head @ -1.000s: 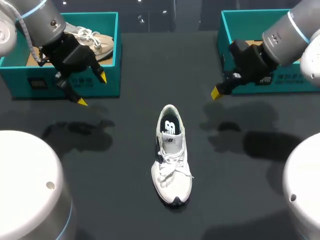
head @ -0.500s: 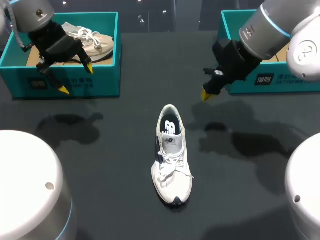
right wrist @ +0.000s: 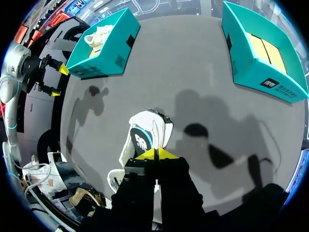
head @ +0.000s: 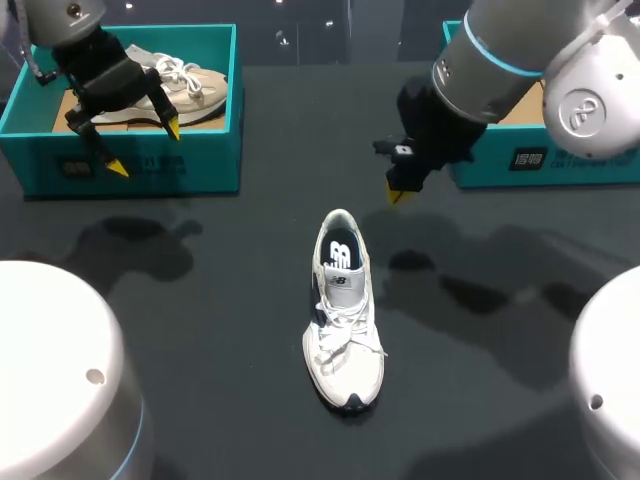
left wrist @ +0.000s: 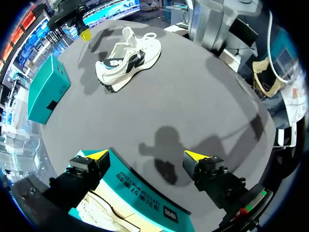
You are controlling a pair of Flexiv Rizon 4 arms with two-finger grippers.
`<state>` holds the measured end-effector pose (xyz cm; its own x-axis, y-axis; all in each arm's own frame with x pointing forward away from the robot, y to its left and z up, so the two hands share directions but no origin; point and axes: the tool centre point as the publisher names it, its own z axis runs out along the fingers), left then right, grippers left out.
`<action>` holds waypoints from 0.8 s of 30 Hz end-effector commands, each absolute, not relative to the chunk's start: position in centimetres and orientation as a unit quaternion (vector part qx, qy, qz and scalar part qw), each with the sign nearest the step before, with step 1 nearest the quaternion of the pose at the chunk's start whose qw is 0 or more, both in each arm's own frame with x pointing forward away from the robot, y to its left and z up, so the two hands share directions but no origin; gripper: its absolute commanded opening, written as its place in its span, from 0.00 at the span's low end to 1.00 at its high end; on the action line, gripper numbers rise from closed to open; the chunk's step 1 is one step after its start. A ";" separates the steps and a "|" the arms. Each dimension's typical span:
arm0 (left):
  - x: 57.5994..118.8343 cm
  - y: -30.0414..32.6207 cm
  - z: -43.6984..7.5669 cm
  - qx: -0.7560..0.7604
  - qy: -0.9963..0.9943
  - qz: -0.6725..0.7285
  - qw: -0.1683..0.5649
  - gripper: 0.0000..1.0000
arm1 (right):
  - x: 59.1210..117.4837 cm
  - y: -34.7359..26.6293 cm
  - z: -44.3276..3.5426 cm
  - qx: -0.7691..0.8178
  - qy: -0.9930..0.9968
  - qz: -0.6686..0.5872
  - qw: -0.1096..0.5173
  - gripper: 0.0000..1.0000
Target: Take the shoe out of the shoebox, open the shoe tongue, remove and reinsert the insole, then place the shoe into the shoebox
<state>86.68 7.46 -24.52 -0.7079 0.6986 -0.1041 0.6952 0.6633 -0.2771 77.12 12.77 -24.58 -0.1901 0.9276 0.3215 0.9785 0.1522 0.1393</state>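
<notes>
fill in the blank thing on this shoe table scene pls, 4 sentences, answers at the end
1. The white lace-up sneaker stands on the black table, its ____ end nearest the right gripper.
2. The beige laced shoe lies in the teal cardboard shoebox on the head view's ____ side.
3. The right gripper is ____, its yellow tips together.
4. The left gripper, over that shoebox's front wall, is ____, its tips spread wide.
Missing words: heel; left; shut; open.

The left arm (head: 62,14) and right arm (head: 492,48) are grey with light-blue rings, black wrist blocks and yellow-tipped jaws.
</notes>
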 end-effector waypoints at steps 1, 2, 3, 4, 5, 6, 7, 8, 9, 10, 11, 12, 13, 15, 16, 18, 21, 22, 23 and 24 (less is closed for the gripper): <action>86.6 7.5 -24.5 -0.382 -0.912 0.148 0.005 1.00 | 77.2 14.6 -24.7 -0.640 -0.753 -0.145 0.039 0.00; 86.6 7.5 -24.5 -0.382 -0.912 0.148 0.005 1.00 | 77.2 15.1 -24.8 -0.649 -0.749 -0.131 0.030 0.00; 86.6 7.5 -24.5 -0.382 -0.912 0.148 0.005 1.00 | 77.2 15.7 -25.0 -0.648 -0.751 -0.127 0.023 0.00; 86.6 7.5 -24.5 -0.382 -0.912 0.148 0.005 1.00 | 77.2 16.2 -25.2 -0.651 -0.750 -0.120 0.012 0.00; 86.6 7.5 -24.5 -0.382 -0.912 0.148 0.005 1.00 | 77.1 16.8 -25.4 -0.658 -0.745 -0.108 0.005 0.00; 86.6 7.5 -24.5 -0.382 -0.912 0.148 0.005 1.00 | 77.0 17.4 -25.5 -0.656 -0.747 -0.108 -0.002 0.00; 86.6 7.5 -24.5 -0.382 -0.912 0.148 0.005 1.00 | 76.8 18.0 -25.6 -0.664 -0.741 -0.097 -0.015 0.00; 86.6 7.5 -24.5 -0.382 -0.912 0.148 0.005 1.00 | 76.7 18.6 -25.8 -0.669 -0.738 -0.080 -0.024 0.00; 86.6 7.5 -24.5 -0.382 -0.912 0.148 0.005 1.00 | 76.5 19.2 -25.8 -0.668 -0.740 -0.077 -0.028 0.00; 86.6 7.5 -24.5 -0.382 -0.912 0.148 0.005 1.00 | 76.3 19.3 -25.6 -0.677 -0.732 -0.069 -0.039 0.00; 86.6 7.5 -24.5 -0.382 -0.912 0.148 0.005 1.00 | 76.3 19.3 -25.6 -0.677 -0.732 -0.069 -0.039 0.00; 86.6 7.5 -24.5 -0.382 -0.912 0.148 0.005 1.00 | 76.3 19.3 -25.6 -0.677 -0.732 -0.069 -0.039 0.00; 86.6 7.5 -24.5 -0.382 -0.912 0.148 0.005 1.00 | 76.3 19.3 -25.6 -0.677 -0.732 -0.069 -0.039 0.00; 86.6 7.5 -24.5 -0.382 -0.912 0.148 0.005 1.00 | 76.3 19.3 -25.6 -0.677 -0.732 -0.069 -0.039 0.00; 86.6 7.5 -24.5 -0.382 -0.912 0.148 0.005 1.00 | 76.3 19.3 -25.6 -0.677 -0.732 -0.069 -0.039 0.00; 86.6 7.5 -24.5 -0.382 -0.912 0.148 0.005 1.00 | 76.3 19.3 -25.6 -0.677 -0.732 -0.069 -0.039 0.00; 86.6 7.5 -24.5 -0.382 -0.912 0.148 0.005 1.00 | 76.2 19.6 -26.0 -0.677 -0.732 -0.065 -0.042 0.00; 86.6 7.5 -24.5 -0.382 -0.912 0.148 0.005 1.00 | 76.1 19.7 -26.4 -0.678 -0.731 -0.062 -0.045 0.00; 86.6 7.5 -24.5 -0.382 -0.912 0.148 0.005 1.00 | 76.0 19.8 -26.8 -0.682 -0.727 -0.058 -0.049 0.00; 86.6 7.5 -24.5 -0.382 -0.912 0.148 0.005 1.00 | 75.8 19.9 -27.1 -0.686 -0.723 -0.053 -0.056 0.00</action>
<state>86.66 7.46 -24.54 -0.7077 0.6989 -0.1039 0.6956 0.6632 -0.2762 75.92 19.03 -26.01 -0.0688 0.9970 0.0352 0.9873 0.0630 0.1459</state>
